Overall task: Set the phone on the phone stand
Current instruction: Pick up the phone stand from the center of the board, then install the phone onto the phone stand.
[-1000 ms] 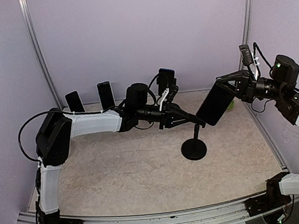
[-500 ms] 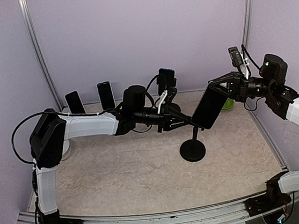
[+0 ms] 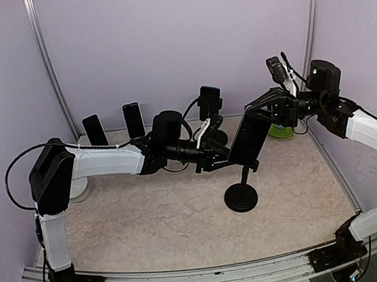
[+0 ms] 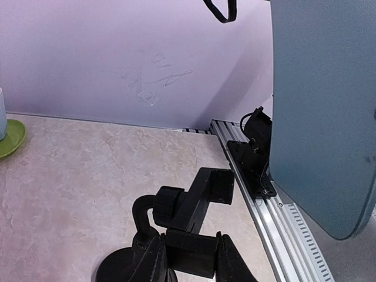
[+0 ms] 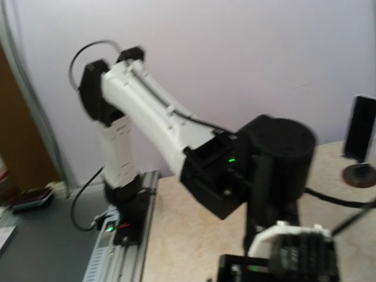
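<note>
The phone (image 3: 247, 137) is hanging tilted in the air, its long axis slanting down and leftward, with its lower end just above the head of the phone stand (image 3: 241, 196). The right gripper (image 3: 263, 108) is pinching the phone's upper end with jaws closed on it, while the left gripper (image 3: 219, 159) is clamping the stand's head from the left

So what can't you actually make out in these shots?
Top view: the phone covers the top of the phone stand, so whether they touch is unclear.
Left wrist view: the phone runs off the top and right edges; where it is gripped is out of frame.
Right wrist view: blurred; the phone is not visible.
</note>
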`<state>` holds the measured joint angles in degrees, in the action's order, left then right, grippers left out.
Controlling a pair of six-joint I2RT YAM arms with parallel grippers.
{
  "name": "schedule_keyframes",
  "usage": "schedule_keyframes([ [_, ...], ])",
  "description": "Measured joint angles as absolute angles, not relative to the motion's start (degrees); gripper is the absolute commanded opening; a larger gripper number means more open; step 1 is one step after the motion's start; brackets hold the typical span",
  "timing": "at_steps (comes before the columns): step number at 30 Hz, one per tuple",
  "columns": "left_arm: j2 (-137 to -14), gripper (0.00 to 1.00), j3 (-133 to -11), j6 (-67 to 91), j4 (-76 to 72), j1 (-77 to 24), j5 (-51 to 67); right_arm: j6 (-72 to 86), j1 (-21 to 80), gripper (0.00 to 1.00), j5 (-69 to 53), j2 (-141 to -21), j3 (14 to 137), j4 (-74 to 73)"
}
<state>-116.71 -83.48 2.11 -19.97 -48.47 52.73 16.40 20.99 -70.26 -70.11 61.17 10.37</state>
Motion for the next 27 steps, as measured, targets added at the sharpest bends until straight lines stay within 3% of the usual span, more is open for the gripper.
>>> schedule_keyframes([
  [11,-116.5,0.00,-81.5,4.3,-23.7,-48.6,52.7,4.6,26.2,0.00,-75.3,-78.8,66.4,1.5],
  [27,-116.5,0.00,-80.8,5.5,-25.3,-48.8,53.7,-20.0,26.2,0.00,-78.2,-90.1,76.0,-25.3],
])
